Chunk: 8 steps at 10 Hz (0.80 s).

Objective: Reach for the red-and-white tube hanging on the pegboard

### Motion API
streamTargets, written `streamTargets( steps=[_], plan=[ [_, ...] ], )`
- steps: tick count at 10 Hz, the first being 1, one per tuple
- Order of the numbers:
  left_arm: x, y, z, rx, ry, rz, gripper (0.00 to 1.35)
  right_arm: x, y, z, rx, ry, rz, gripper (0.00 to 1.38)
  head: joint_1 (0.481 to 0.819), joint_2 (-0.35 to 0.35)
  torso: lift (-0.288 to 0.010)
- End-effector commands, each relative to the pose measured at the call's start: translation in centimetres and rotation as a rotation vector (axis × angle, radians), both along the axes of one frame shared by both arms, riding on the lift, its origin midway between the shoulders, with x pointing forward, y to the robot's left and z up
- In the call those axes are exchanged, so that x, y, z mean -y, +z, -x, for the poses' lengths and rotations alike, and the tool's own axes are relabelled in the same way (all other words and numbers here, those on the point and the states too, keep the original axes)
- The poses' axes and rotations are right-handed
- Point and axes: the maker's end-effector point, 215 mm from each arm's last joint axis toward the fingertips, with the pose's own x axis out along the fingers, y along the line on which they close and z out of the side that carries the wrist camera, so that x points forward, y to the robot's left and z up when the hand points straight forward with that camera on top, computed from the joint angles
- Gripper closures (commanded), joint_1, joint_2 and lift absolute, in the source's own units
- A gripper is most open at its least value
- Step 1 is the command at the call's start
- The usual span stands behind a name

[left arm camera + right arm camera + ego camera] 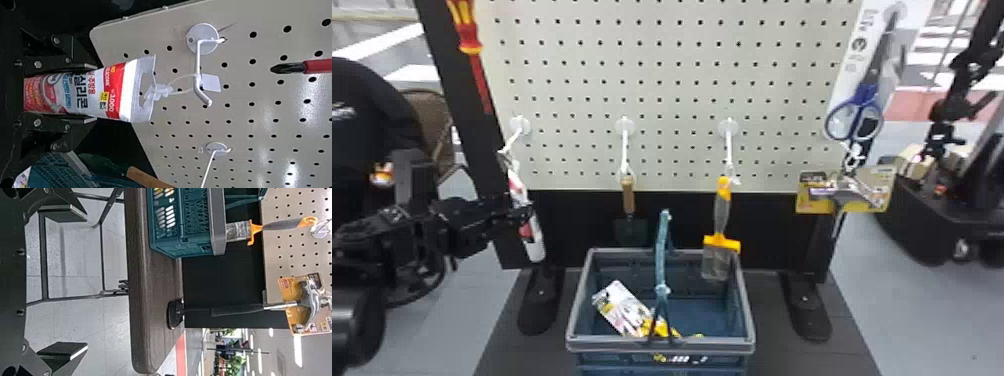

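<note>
In the head view my left gripper point(522, 212) is at the red-and-white tube point(533, 240), which hangs from the pegboard's leftmost lower hook. The left wrist view has the left gripper point(94, 94) shut on the tube point(113, 92), one finger against each long edge. Beyond the fingers the tube's flat end is still looped by a tie over the white hook point(198, 66); its other end sticks out below the fingers. My right gripper point(87, 282) stands open in the right wrist view, away from the pegboard, with nothing between its fingers.
A basket point(659, 345) with packaged items stands below the pegboard point(672, 95). Along the board hang a trowel point(628, 197), a scraper point(721, 215), a hammer point(842, 192), scissors point(862, 107) and, upper left, a red screwdriver point(477, 75).
</note>
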Motion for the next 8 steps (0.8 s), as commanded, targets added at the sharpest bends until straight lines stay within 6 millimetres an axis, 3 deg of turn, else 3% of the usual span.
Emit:
streamTargets(
  steps=[1, 8],
  plan=[
    [0.00, 0.01, 0.04, 0.012, 0.006, 0.025, 0.83, -0.02, -0.02, -0.01, 0.000, -0.001, -0.001, 0.14, 0.549, 0.000, -0.100],
    [0.67, 0.06, 0.07, 0.018, -0.005, 0.028, 0.83, -0.05, -0.02, -0.01, 0.000, 0.001, -0.001, 0.14, 0.549, 0.000, -0.100]
  ],
)
